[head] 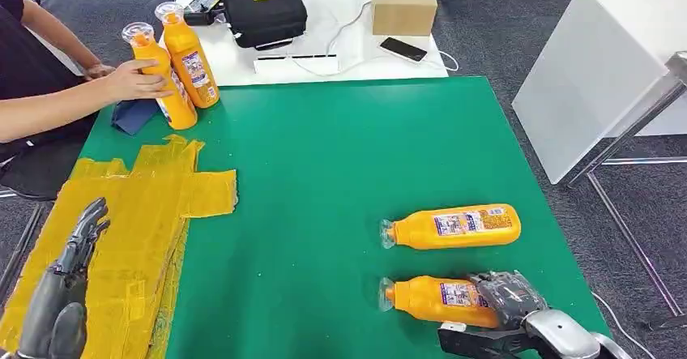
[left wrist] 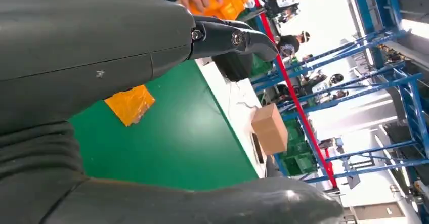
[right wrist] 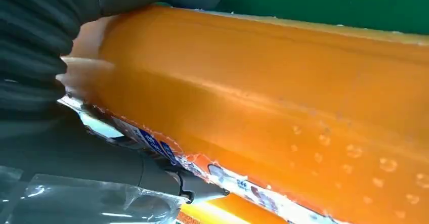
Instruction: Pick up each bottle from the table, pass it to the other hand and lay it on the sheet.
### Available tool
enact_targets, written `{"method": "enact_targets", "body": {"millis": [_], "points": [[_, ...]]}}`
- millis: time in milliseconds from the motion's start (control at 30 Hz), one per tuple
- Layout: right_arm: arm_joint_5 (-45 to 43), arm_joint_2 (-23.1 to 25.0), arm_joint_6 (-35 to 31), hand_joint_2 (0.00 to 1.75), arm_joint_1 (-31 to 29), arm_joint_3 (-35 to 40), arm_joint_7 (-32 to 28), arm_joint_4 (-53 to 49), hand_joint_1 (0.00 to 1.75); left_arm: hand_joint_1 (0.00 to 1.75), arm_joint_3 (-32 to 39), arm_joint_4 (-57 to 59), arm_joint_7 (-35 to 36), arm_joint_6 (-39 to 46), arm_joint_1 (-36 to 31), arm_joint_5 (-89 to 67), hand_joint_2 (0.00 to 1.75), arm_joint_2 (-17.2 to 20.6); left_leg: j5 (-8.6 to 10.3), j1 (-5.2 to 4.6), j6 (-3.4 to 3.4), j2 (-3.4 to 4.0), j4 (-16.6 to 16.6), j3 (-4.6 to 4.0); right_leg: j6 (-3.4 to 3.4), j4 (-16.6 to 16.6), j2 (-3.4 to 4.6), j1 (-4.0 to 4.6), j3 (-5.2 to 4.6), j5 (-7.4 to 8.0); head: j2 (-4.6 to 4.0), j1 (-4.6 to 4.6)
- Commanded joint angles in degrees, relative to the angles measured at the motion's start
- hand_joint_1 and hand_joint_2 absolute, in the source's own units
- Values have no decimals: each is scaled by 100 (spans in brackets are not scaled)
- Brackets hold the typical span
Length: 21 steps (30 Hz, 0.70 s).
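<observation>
Two orange bottles lie on their sides at the right of the green table [head: 324, 156], caps pointing left. My right hand [head: 510, 298] grips the nearer bottle [head: 429, 298] at its base end; up close, the bottle [right wrist: 263, 107] sits against the hand's fingers [right wrist: 45, 42]. The farther bottle [head: 454, 227] lies free just beyond it. A yellow sheet [head: 146, 213] covers the table's left side. Over it hovers my left hand [head: 69, 278], open with fingers stretched out and holding nothing. The left wrist view has that hand [left wrist: 101, 57] above the sheet [left wrist: 130, 104].
At the far left corner a person's hand [head: 134, 79] holds one of two upright orange bottles [head: 166, 83], beside a blue cloth [head: 134, 116]. Behind stands a white table with a black case [head: 263, 10], cardboard box [head: 403, 4] and phone [head: 403, 49]. Another white table [head: 599, 67] stands right.
</observation>
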Motion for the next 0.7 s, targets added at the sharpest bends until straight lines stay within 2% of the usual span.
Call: {"method": "enact_targets", "body": {"millis": [33,133,200,233,267,300,333,400,500,600,633,700], "points": [[-544,716,-672,175,68,286,59,622,175,0,-119,208,131,77,-4,115,0,20,8,13,-8,-7,-19,14,-6,-30,-21,14,27,8,0,0],[-1629,1115,-871,175,-151,-201,-571,105,175,0,133,266,-22,-47,289,328,0,-204,2,16,-9,35,-15,11,-7,-23,15,18,15,14,0,2],[-2283,1651,-903,175,-278,-625,-1179,-322,175,0,421,349,-194,-320,472,621,0,-470,-2,9,-10,67,-16,3,-8,-12,58,10,50,15,0,2],[-2528,2051,-744,175,-522,-778,-1287,-577,175,0,574,419,-129,-619,514,984,175,-606,-4,10,-11,75,-19,17,-10,-16,65,12,57,15,0,0],[-2686,2357,-654,175,-846,-794,-1239,-729,175,0,674,464,4,-795,479,1184,175,-726,-5,9,-9,77,-13,15,-8,-6,72,11,59,13,0,4],[-2876,2552,-432,175,-1344,-662,-896,-773,175,0,693,525,136,-916,370,1400,175,-799,-4,9,-13,97,-16,17,-11,-6,86,12,53,17,0,-2],[-3337,2620,-316,175,-1810,-510,-734,-710,175,0,628,631,353,-941,245,1724,175,-808,-2,9,-15,104,-15,12,-12,-1,92,11,45,19,0,0],[-3893,2866,-255,175,-2569,-305,-468,-432,175,0,387,857,690,-871,31,2373,175,-694,3,6,-12,103,-6,-7,-8,11,94,8,29,22,0,-2],[-4534,3572,-111,175,-3925,402,161,527,175,0,-151,1296,860,-520,-513,2727,175,-403,18,6,-16,98,-10,-8,-7,10,83,8,24,28,0,4],[-4718,4148,-348,175,-4688,1073,466,1384,175,0,-550,1536,899,-141,-846,2976,175,-213,32,8,-22,99,-17,-2,-22,9,85,8,29,39,0,0],[-4762,4259,-446,175,-4785,1215,488,1535,175,0,-618,1538,862,-9,-891,2977,175,-191,31,8,-21,81,-13,-5,-23,13,72,9,33,33,0,0],[-5079,4383,-463,175,-4946,1493,552,1808,175,0,-747,1540,902,222,-959,3145,175,-135,39,14,-28,90,-13,-7,-27,16,74,14,28,37,0,4]]}}
